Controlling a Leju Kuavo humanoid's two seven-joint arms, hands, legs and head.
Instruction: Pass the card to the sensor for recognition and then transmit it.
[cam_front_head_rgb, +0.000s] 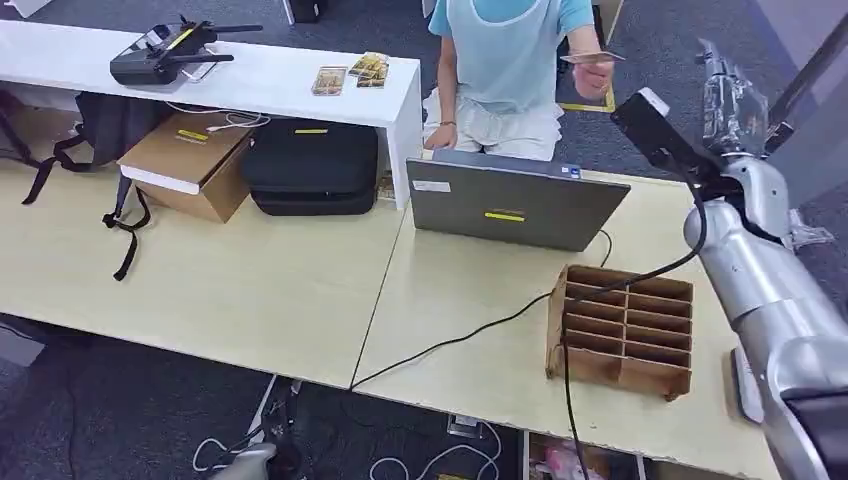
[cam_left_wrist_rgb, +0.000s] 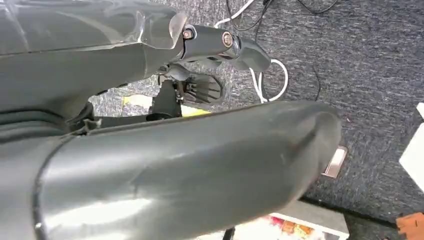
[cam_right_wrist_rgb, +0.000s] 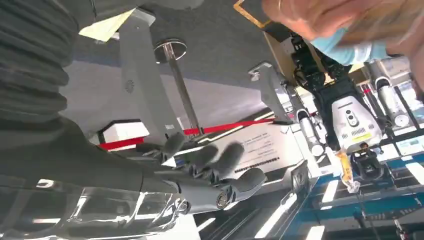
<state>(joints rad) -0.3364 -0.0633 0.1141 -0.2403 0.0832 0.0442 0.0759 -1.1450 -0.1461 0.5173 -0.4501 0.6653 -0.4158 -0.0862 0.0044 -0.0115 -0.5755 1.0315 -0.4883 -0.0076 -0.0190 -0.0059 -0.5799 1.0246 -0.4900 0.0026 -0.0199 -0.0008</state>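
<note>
1. The thin tan rectangular card (cam_front_head_rgb: 592, 58) is in the person's hand (cam_front_head_rgb: 594, 74), held roughly flat above the far edge of the table, its long axis running left to right in the head view, so its short ends point toward the person's body on one side and toward the robot's raised arm on the other.
2. The right hand (cam_front_head_rgb: 728, 100) is lifted high beyond the table's far right corner, near the card but apart from it; in the right wrist view its dark fingers (cam_right_wrist_rgb: 227, 162) are spread and loosely extended, grasping nothing.
3. The black flat wrist camera on a cable (cam_front_head_rgb: 652, 132) is mounted on the right arm, tilted, just below and to the right of the card.
4. The left hand (cam_left_wrist_rgb: 200, 55) hangs over dark carpet; whether it is released or clenched cannot be told.
5. The person in a light blue shirt (cam_front_head_rgb: 505, 50) sits behind a grey laptop (cam_front_head_rgb: 512, 203) on the pale wooden table (cam_front_head_rgb: 250, 290).
6. A brown cardboard divided organiser (cam_front_head_rgb: 625, 328) stands on the table's near right part, with the black cable crossing it.
</note>
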